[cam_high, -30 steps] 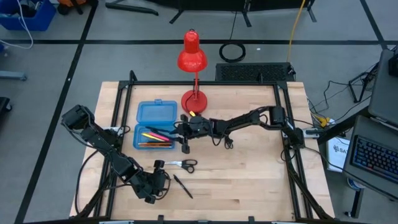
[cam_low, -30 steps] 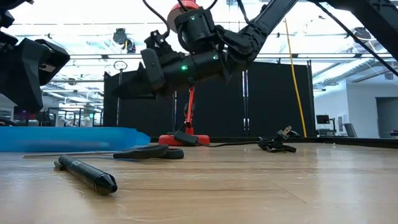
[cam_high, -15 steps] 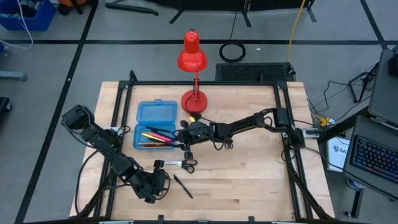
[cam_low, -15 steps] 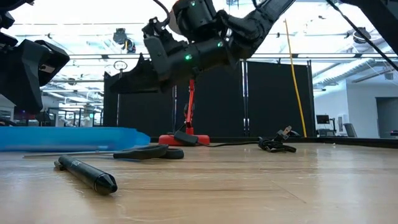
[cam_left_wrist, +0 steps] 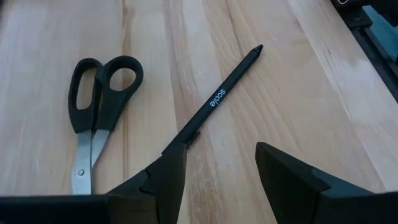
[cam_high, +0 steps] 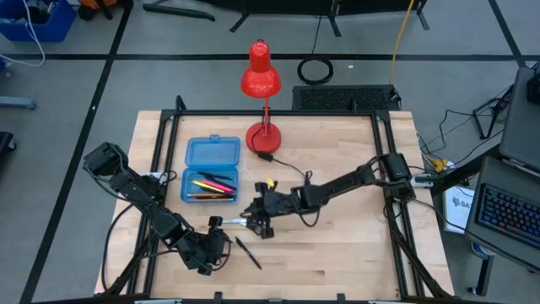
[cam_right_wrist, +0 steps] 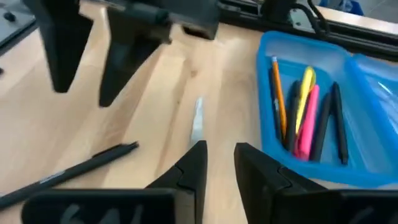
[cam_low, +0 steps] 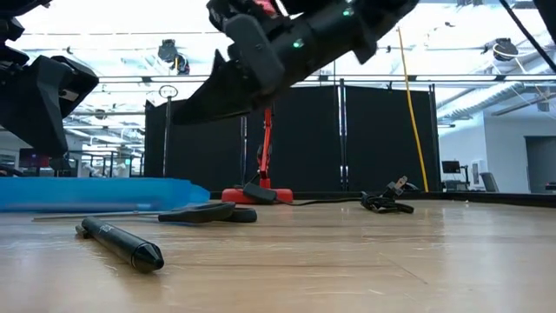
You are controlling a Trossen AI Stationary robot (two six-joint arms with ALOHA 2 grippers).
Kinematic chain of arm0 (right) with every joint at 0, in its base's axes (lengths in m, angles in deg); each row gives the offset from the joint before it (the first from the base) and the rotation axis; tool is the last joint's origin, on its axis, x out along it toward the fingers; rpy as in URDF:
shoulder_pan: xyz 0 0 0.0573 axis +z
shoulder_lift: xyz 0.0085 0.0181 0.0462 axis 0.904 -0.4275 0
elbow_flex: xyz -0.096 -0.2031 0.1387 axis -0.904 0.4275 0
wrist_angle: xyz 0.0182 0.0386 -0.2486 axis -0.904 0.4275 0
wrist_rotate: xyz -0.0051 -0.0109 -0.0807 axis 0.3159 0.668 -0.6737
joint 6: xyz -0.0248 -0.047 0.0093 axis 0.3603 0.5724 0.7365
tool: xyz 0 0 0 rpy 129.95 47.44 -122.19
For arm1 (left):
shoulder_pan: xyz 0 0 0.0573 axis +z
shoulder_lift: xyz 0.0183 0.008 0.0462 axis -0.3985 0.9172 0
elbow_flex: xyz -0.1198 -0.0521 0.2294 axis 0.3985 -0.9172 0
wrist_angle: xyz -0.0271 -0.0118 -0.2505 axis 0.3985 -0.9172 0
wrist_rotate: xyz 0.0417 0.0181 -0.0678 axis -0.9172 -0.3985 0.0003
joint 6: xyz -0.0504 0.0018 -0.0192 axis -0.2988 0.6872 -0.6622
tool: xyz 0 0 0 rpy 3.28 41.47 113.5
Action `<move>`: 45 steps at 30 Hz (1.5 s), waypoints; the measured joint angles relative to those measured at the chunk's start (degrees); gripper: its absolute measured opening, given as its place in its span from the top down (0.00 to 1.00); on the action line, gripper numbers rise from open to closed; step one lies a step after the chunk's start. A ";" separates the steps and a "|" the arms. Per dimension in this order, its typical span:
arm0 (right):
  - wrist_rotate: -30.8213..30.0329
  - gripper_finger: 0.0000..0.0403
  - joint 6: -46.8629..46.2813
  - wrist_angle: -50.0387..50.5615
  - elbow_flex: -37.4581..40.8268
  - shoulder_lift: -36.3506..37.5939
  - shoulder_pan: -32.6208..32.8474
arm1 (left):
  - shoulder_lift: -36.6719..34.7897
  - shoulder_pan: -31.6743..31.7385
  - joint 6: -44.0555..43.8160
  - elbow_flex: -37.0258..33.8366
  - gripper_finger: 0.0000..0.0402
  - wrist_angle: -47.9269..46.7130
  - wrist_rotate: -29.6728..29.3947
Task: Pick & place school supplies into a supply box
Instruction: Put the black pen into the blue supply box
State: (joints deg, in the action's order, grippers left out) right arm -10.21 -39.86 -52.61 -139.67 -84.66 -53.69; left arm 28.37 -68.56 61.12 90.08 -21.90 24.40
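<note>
1. Bench [cam_high: 337, 245]: a pale wooden top inside a dark frame, seen from above in the high view.
2. Supply box [cam_high: 211, 171]: a translucent blue case lying open toward the bench's 10 o'clock area, lid half at 12 o'clock of the tray half. In the right wrist view its tray [cam_right_wrist: 311, 106] holds an orange pencil [cam_right_wrist: 278, 99], a yellow stick [cam_right_wrist: 305, 90], a pink stick [cam_right_wrist: 308, 124] and four black pens [cam_right_wrist: 339, 121], lying side by side.
3. Scissors [cam_left_wrist: 93, 106]: black handles, silver blades, lying flat and closed on the bench, at 6 o'clock of the supply box in the high view [cam_high: 245, 224].
4. Loose black pen [cam_left_wrist: 217, 99]: lying on the bare wood just beside the scissors, apart from them; in the low view [cam_low: 122, 243] it lies nearest the camera.
5. Right hand [cam_high: 256, 221]: reaching across from the 3 o'clock side, poised directly over the scissors; its fingers [cam_right_wrist: 193, 165] stand a narrow gap apart, with a silver blade tip showing beyond them. They do not touch the scissors.
6. Left hand [cam_high: 211, 251]: waiting near the bench's 7 o'clock edge, its fingers [cam_left_wrist: 283, 171] spread apart and holding nothing, facing the loose black pen.
7. Red desk lamp [cam_high: 261, 80]: base standing at the bench's 12 o'clock edge.
</note>
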 joint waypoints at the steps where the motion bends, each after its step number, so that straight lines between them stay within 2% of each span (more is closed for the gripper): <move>1: -0.69 0.83 -0.78 -0.24 0.53 0.07 0.64 | 0.00 0.00 -0.02 0.00 0.50 -0.03 -0.26; 8: -7.18 0.87 -4.90 -2.50 3.82 0.06 5.75 | 0.00 0.01 0.02 0.00 0.50 0.00 -3.25; 11: -8.60 0.88 -6.00 -6.50 5.70 0.05 7.82 | 0.00 0.04 -0.03 0.00 0.50 0.01 -4.74; 15: -6.33 0.89 -7.68 -13.81 8.34 0.06 9.51 | 0.00 0.04 -0.28 0.00 0.50 0.14 -4.26; 21: -6.35 0.89 -14.00 -21.61 12.98 0.02 11.44 | 0.00 0.04 -1.86 0.00 0.50 0.72 1.56; 26: -7.79 0.84 -18.97 -23.12 14.73 -0.04 13.64 | 0.00 0.04 -0.13 0.00 0.50 1.48 0.12; 30: -7.75 0.80 -19.56 -25.61 14.66 -0.69 14.93 | 0.00 0.04 -0.05 0.00 0.50 1.60 0.09; 33: -4.75 0.79 -20.22 -29.81 14.66 -2.12 15.49 | 0.00 0.04 -0.05 0.00 0.50 1.71 0.08; 36: -2.46 0.79 -25.39 -35.10 14.62 -3.83 15.30 | 0.00 0.04 -0.05 0.00 0.50 1.77 0.06; 40: -0.43 0.79 -27.22 -36.94 14.60 -5.42 14.55 | 0.00 0.04 -0.07 0.00 0.50 1.73 0.04; 42: -1.03 0.79 -26.75 -36.16 14.60 -5.46 14.51 | 0.00 0.04 -0.05 0.00 0.50 1.71 0.04; 45: -5.63 0.79 -26.72 -35.62 14.49 -5.43 14.65 | 0.00 0.04 0.81 0.00 0.50 1.66 0.02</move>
State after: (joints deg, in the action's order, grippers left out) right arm -15.84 -66.58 -88.23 -125.18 -90.09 -39.03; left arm 28.37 -68.52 61.93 90.08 -20.24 24.41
